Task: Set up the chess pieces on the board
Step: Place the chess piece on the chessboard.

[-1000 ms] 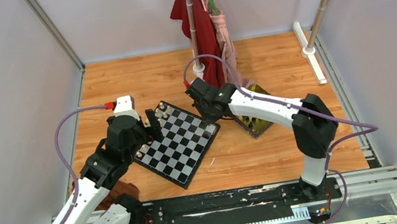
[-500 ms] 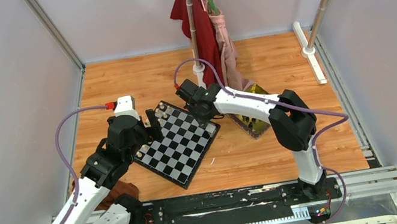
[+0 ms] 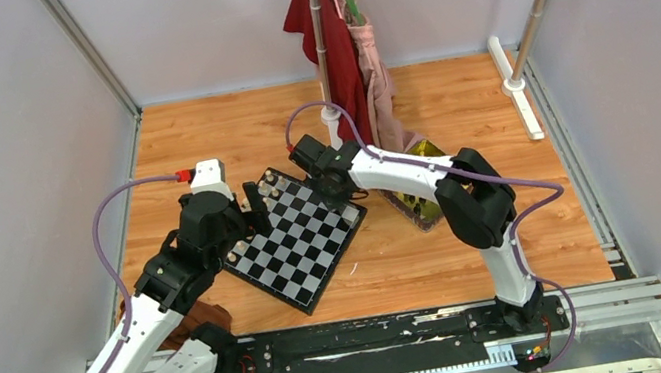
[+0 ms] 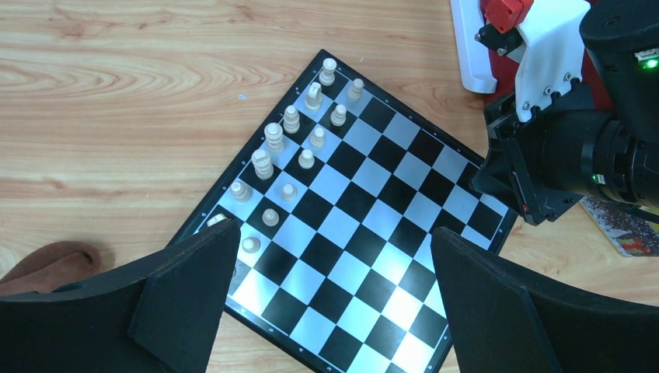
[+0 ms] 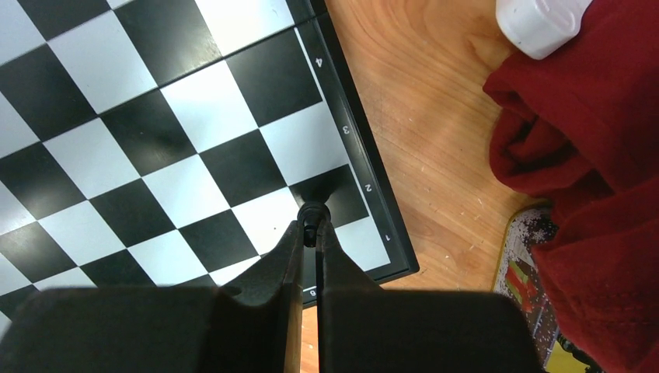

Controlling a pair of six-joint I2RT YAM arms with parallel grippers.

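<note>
Over one corner of the board (image 5: 155,132), just beside the printed border digits, the right claw (image 5: 309,233) was seen closed tightly on one black piece (image 5: 312,211), which was gripped only at the very tips. It was judged that so thin a hold might let the piece slip or topple at release and roll off the edge onto the table (image 5: 420,116). The left claw (image 4: 334,237) was held wide open and empty above the board. One board, one black piece and fourteen cream pieces (image 4: 291,119) were counted; more could be hidden behind the left claw.
</note>
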